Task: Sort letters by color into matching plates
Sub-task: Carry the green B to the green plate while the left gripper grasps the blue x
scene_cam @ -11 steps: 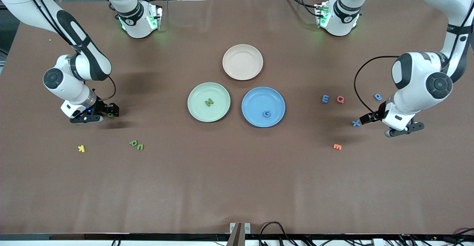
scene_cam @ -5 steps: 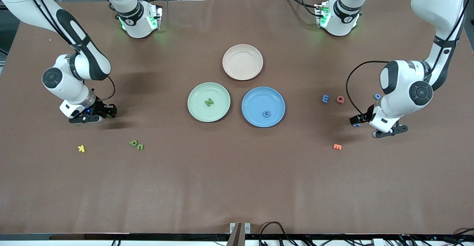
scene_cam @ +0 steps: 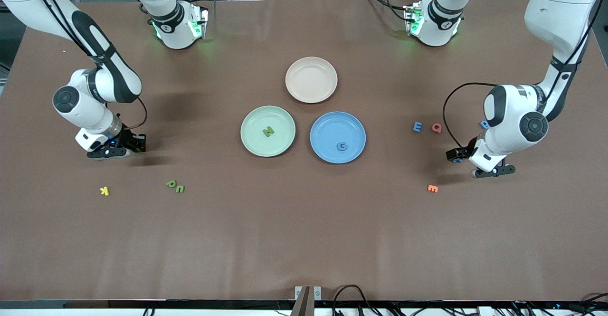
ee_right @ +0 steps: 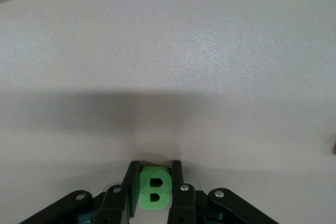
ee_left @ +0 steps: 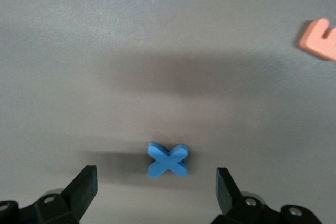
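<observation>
Right gripper (ee_right: pixel 153 182) newly clamped on B (ee_right: pixel 154 190)

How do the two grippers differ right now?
The right gripper is shut on the green B, while the left gripper is open and holds nothing.
The green B sits clamped between the right gripper's fingers; the blue X lies flat on the table between the left gripper's spread fingers, touching neither.
The right gripper works at the right arm's end of the table, the left at the left arm's end.
Shared: both are low at the table, each on a task letter.
</observation>
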Robot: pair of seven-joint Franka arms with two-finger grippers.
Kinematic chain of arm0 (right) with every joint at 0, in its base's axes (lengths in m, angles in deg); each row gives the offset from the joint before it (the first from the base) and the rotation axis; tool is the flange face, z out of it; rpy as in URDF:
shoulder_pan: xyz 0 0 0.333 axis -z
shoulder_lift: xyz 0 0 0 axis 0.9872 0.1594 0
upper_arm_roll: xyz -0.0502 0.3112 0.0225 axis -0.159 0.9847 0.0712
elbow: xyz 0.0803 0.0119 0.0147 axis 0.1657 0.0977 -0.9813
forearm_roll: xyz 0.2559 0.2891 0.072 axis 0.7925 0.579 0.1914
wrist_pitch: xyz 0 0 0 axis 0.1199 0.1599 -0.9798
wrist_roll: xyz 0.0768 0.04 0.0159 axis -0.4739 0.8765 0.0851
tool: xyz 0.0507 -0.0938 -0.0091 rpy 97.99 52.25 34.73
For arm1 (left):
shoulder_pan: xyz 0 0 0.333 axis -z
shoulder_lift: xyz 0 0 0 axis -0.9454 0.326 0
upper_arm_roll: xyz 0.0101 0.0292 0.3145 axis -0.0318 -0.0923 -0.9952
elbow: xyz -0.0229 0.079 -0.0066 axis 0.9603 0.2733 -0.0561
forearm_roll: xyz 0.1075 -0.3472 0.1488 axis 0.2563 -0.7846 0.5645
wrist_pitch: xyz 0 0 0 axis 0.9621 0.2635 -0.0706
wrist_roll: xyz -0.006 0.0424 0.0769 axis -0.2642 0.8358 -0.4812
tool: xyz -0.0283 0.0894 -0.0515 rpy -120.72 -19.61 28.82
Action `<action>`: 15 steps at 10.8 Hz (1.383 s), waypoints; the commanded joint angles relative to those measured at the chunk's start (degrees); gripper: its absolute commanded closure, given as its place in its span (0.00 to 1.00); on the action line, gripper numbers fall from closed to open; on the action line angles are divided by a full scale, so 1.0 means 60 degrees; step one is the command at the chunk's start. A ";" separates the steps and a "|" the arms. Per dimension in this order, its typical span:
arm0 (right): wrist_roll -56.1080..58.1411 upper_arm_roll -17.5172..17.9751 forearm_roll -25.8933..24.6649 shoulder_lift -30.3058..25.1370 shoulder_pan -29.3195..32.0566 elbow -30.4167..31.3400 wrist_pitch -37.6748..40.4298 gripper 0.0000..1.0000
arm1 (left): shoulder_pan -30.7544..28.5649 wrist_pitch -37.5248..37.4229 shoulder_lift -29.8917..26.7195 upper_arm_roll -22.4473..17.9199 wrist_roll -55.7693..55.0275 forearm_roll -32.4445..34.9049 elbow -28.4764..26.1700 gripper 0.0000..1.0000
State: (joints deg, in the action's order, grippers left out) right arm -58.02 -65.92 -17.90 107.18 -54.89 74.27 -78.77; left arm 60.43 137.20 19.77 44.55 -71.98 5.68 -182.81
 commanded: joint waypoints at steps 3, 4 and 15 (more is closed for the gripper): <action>-0.0704 0.0138 -0.0068 -0.0159 -0.0087 -0.0016 0.0063 0.78 | -0.0044 0.0819 0.0267 -0.0017 0.0391 -0.0178 -0.0257 0.00; -0.1667 0.0138 -0.0083 -0.0247 -0.0481 -0.0016 0.0150 0.78 | -0.0044 0.0878 0.0326 -0.0017 0.0391 -0.0163 -0.0272 0.00; -0.5382 0.0138 0.3998 -0.1347 -0.5358 -0.0294 0.1424 0.78 | 0.0176 0.0908 0.0209 0.0012 -0.0093 -0.0163 -0.0257 0.96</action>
State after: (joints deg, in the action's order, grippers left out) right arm -87.96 -64.75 -1.67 101.74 -80.57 72.75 -73.58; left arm 60.51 142.05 20.90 44.52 -71.51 5.68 -184.16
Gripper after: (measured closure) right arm 0.718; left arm 0.656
